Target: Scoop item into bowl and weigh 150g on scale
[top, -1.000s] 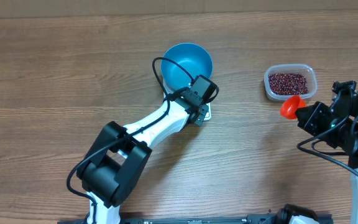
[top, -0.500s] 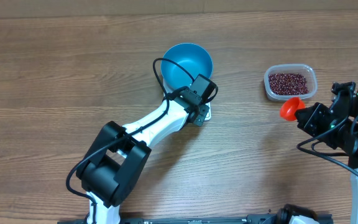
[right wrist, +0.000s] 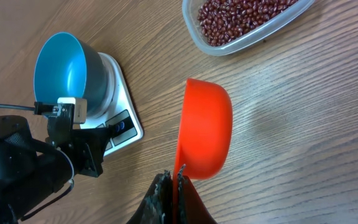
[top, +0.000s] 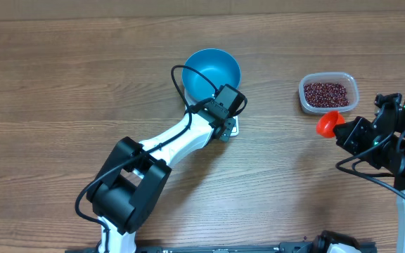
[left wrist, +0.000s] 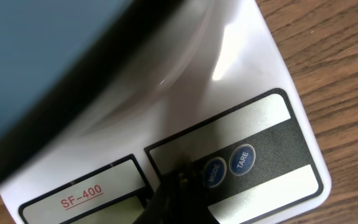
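The empty blue bowl [top: 211,72] stands on the white scale [left wrist: 229,74], which the overhead view mostly hides. My left gripper [top: 225,119] is shut with nothing in it. Its dark tip [left wrist: 179,186] rests on the scale's front panel, just left of the blue MODE button [left wrist: 214,172]. The red-brown beans [top: 325,93] fill a clear plastic tub [top: 328,93] at the right. My right gripper [right wrist: 173,186] is shut on the handle of an empty orange-red scoop [right wrist: 207,134]. It holds the scoop over the table just in front of the tub [right wrist: 241,18].
The left arm [top: 160,151] stretches diagonally from the front edge up to the scale. The right arm's body [top: 399,140] sits at the far right edge. Bare wooden table lies between the scale and the tub.
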Robot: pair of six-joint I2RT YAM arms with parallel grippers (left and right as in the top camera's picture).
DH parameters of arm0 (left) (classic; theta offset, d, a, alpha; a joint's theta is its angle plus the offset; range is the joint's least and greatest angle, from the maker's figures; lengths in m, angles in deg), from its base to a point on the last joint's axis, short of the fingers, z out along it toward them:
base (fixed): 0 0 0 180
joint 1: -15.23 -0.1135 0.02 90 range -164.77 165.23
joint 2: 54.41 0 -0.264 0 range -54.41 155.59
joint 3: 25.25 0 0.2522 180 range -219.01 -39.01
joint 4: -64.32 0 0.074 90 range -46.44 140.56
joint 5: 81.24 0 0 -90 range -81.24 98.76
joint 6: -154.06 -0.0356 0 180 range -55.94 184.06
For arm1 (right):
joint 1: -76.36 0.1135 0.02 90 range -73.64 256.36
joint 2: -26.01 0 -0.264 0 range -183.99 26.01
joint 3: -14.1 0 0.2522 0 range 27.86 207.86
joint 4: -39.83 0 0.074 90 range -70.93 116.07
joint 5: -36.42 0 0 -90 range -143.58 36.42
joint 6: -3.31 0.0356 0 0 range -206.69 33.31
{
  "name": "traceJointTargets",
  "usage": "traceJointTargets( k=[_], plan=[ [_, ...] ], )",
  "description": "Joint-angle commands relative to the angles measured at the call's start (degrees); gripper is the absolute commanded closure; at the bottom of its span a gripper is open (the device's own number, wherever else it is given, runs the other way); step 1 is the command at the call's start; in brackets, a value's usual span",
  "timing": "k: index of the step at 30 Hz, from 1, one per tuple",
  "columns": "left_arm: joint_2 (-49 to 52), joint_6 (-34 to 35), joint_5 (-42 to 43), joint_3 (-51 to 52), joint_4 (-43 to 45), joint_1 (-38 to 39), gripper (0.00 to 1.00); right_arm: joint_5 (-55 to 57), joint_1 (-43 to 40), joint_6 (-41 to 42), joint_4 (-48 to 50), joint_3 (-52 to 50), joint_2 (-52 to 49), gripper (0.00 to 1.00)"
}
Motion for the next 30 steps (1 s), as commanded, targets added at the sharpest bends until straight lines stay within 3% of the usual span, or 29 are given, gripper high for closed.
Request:
traceJointTargets(
  k=[1, 20, 30],
  plan=[
    [2.36, 0.33, -1.07, 0.09, -0.17, -0.35, 0.96, 0.52, -0.11, -0.44, 0.24, 1.51, 0.20, 0.96],
    [3.02, -5.42, 6.58, 0.09, 0.15, -0.26, 0.96, 0.52, -0.11, -0.44, -0.70, 1.51, 0.20, 0.96],
    [2.03, -6.14, 6.54, -1.18, -1.16, -0.31, 0.96, 0.52, -0.11, -0.44, -0.76, 1.51, 0.20, 0.96]
  ],
)
